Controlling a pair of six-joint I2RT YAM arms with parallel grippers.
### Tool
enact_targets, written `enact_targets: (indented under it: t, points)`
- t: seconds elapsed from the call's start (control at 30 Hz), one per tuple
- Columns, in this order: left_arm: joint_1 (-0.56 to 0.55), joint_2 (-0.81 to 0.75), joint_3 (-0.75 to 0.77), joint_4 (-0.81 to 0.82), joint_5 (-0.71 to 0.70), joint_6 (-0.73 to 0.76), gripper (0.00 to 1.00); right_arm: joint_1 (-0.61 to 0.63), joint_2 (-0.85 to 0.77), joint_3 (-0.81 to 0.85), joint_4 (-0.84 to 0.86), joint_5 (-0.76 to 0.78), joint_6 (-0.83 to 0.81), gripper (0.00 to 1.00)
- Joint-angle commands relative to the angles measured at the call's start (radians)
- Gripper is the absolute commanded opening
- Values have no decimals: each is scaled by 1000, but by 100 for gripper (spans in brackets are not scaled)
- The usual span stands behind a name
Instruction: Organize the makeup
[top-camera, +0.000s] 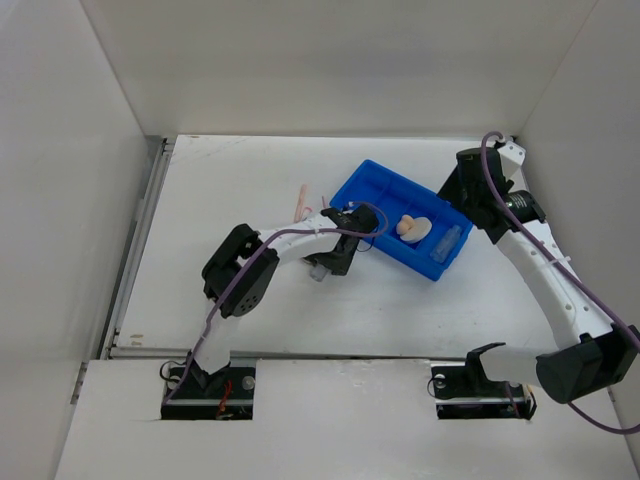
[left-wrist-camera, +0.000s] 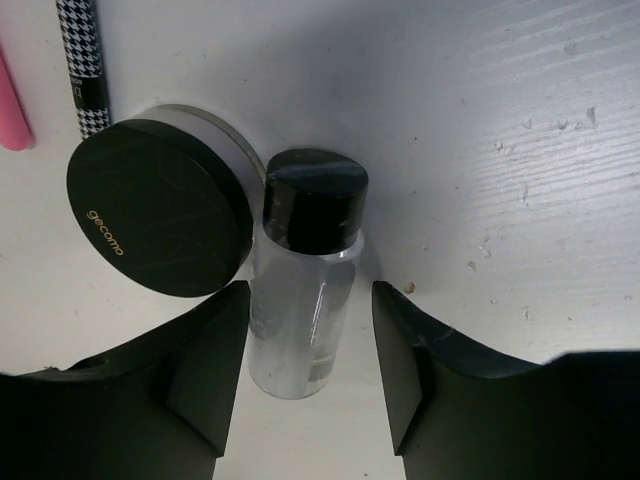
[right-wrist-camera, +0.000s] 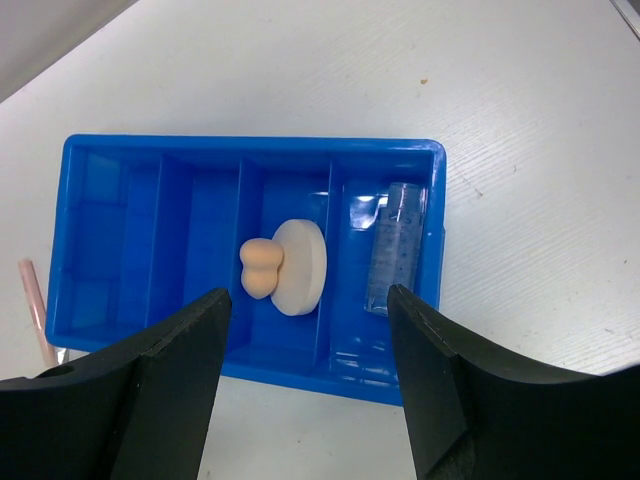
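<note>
A black round compact (left-wrist-camera: 160, 210) with gold lettering sits on the white table (left-wrist-camera: 520, 150). A small clear bottle (left-wrist-camera: 300, 320) with a black cap is right against it (upright or lying, I can't tell). A thin houndstooth-patterned pencil (left-wrist-camera: 82, 60) and a pink slim stick (left-wrist-camera: 10, 110) lie just beyond. In the blue divided tray (right-wrist-camera: 250, 150), a beige teardrop sponge (right-wrist-camera: 257, 268) touches a cream round puff (right-wrist-camera: 302, 265), with a clear tube (right-wrist-camera: 395, 245) in the next compartment.

A white tabletop (top-camera: 250, 320) with a faint wood grain fills the middle. Plain white walls box it in: a side panel (top-camera: 60, 200) at 9 o'clock, a back panel (top-camera: 330, 60) at 12, and a second side panel (top-camera: 600, 140) at 3. A metal rail (top-camera: 135, 250) lines the 9 o'clock edge, and a white ledge (top-camera: 340, 420) spans 6 o'clock. The light is soft and even.
</note>
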Motion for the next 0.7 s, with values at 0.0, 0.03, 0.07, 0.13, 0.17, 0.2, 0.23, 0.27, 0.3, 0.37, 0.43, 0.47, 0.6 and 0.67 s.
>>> enact_targets:
  t: [0.0,0.03,0.07,0.13,0.17,0.2,0.23,0.27,0.3,0.37,0.43,0.47,0.6,0.67]
  points:
    - [1,2,11,18,-1,-14,48,-3,-14,-4,1,9,-12,70]
    - [1,2,11,18,-1,-14,45,-3,-14,-4,1,0,-12,70]
    - [1,2,11,27,-1,-14,44,-3,-14,-4,1,0,-12,70]
    - [1,2,11,27,21,-14,41,-3,-23,-4,1,0,-12,70]
    - [1,2,11,27,21,-14,37,-3,-23,-4,1,0,-12,70]
    - [1,2,11,27,21,-14,33,-3,-23,-4,1,0,-12,70]
    - [1,2,11,27,30,-14,27,-3,-34,-4,1,0,-12,70]
    - [1,-10,11,27,30,-14,16,-3,-34,5,-8,9,-12,70]
    - [1,-37,11,15,30,-14,10,-3,-34,5,-8,20,-12,70]
    - [1,-90,-4,-1,39,-14,2,-3,-43,14,-20,31,-21,70]
    - [1,-193,-17,-37,51,-5,0,-3,-43,14,-30,41,-21,70]
    - [1,-231,-17,-53,61,-5,0,-3,-53,14,-30,41,-21,70]
    - [1,-349,76,-134,122,84,0,-40,-53,14,-30,5,-21,70]
    - [1,-339,155,-158,154,122,0,-51,-53,14,-19,-18,-21,70]
